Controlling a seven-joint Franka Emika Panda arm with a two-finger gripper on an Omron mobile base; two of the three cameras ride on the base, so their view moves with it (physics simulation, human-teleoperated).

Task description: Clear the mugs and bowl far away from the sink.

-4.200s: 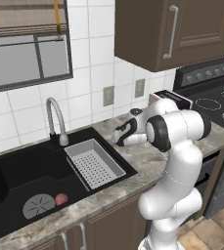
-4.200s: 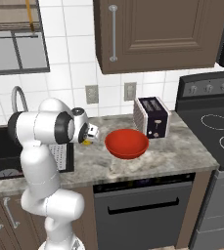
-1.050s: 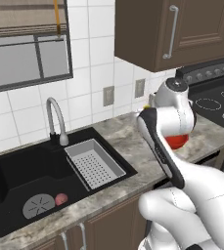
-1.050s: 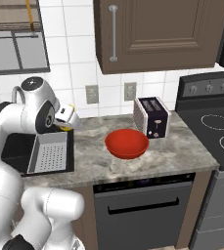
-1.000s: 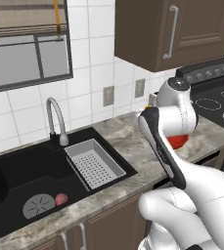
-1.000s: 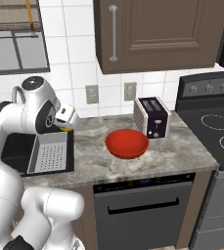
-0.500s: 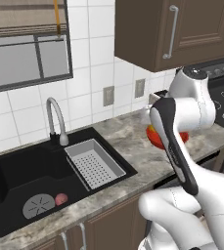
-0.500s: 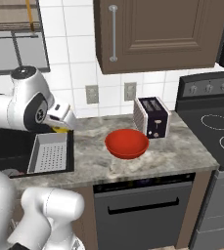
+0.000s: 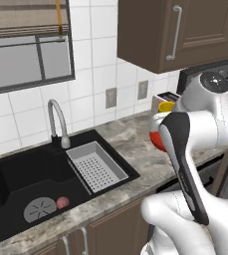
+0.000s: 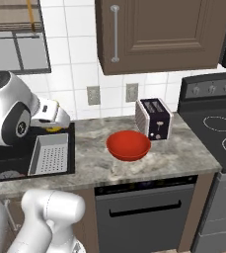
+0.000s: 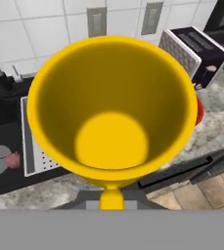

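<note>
You are carrying the plain yellow mug (image 11: 111, 112) in jaws closed tight on its handle, mouth toward the hand camera, raised above the grey marble table (image 10: 97, 163) between the large black recessed sink (image 9: 21, 174) and the wide glossy red bowl (image 10: 129, 144). The main risk is the landing: if you lower it toward 3 o'clock in the right base view without checking clearance, the mug could knock the red bowl or the dark two-slot toaster (image 10: 154, 118) just behind it, and a small hold on the handle of a flared cup may let it tip or slip on a fast swing. The mug is empty inside. The red bowl appears empty too. In the sink, the grey perforated tray (image 9: 96, 167) holds nothing, and a small pink round thing (image 9: 62, 202) lies by the drain. The white mug I cannot place.
</note>
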